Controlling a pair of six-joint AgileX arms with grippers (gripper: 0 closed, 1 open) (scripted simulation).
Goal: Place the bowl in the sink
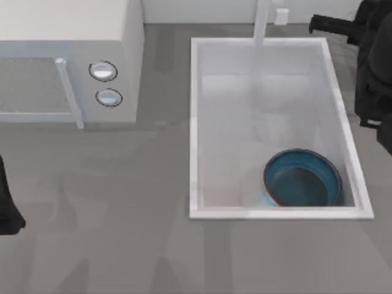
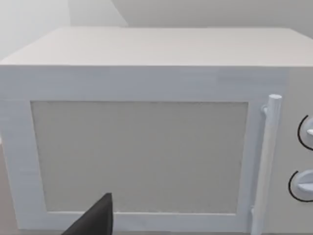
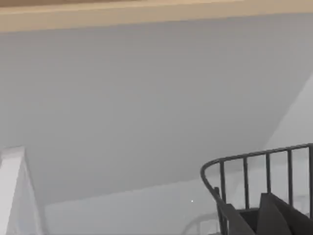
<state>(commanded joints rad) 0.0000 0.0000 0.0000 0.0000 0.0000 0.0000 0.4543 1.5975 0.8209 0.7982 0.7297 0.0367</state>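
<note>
The teal-blue bowl [image 1: 302, 179] sits upright on the floor of the white sink [image 1: 195, 122], in its near right corner, close to the right and front walls. Nothing is touching it. My right gripper [image 1: 329, 24] hangs off the sink's far right corner, well away from the bowl, with the dark arm [image 1: 373, 67] running down the right edge. My left arm [image 1: 7, 205] is parked at the table's left edge. In the left wrist view, my left gripper [image 2: 95, 221] is a dark shape facing the microwave door.
A white microwave [image 1: 67, 61] with two round knobs and a bar handle stands at the back left. The white faucet post [image 1: 262, 21] rises at the sink's far side. A dark wire rack [image 3: 254, 166] shows in the right wrist view. Grey tabletop lies in front.
</note>
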